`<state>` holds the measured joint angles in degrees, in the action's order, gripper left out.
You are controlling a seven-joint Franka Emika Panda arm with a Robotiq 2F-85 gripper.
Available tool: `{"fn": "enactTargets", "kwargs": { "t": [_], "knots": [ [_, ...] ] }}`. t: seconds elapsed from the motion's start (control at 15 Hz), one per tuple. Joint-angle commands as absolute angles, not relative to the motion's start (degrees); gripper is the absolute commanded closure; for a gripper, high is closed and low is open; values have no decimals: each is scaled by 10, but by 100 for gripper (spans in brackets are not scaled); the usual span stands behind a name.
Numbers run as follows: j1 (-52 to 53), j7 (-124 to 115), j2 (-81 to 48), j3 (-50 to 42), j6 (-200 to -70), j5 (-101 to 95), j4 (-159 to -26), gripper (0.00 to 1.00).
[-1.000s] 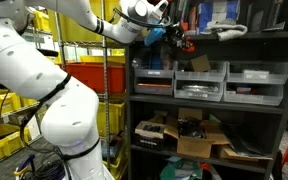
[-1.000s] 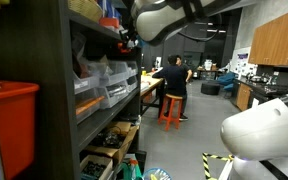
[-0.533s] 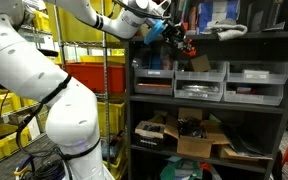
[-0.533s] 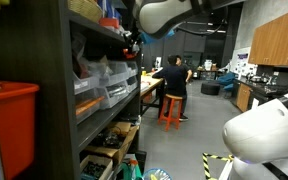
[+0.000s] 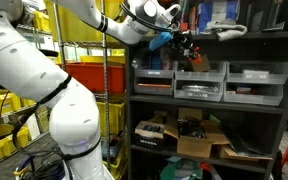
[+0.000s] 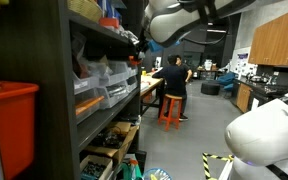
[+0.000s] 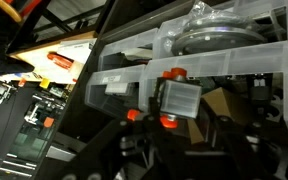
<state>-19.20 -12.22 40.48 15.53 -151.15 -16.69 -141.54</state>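
Pale square plastic block [image 7: 179, 100], orange studs, straight ahead between jaws of my gripper [image 5: 188, 50], before clear plastic shelf bins [image 7: 239, 62]; clenched.

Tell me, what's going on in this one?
A robot arm reaches up to a dark shelf rack, its gripper at the row of clear plastic bins. The wrist view shows the bins close up, and the gripper holds a pale block with orange studs. In an exterior view, a person sits on an orange stool further back.
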Motion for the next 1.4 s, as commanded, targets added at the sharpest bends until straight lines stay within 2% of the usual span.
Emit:
{"fn": "enactTargets", "kwargs": {
  "t": [0.0, 0.27, 0.67, 1.33],
  "knots": [
    [-181, -132, 392, 118, -1588, -173, -1441, 86],
    [-169, -123, 354, 97, -1660, -141, -1445, 86],
    [-129, -112, 316, 91, -1703, -90, -1427, 86],
    [-168, -127, 278, 127, -1721, -106, -1380, 86]
  ]
}}
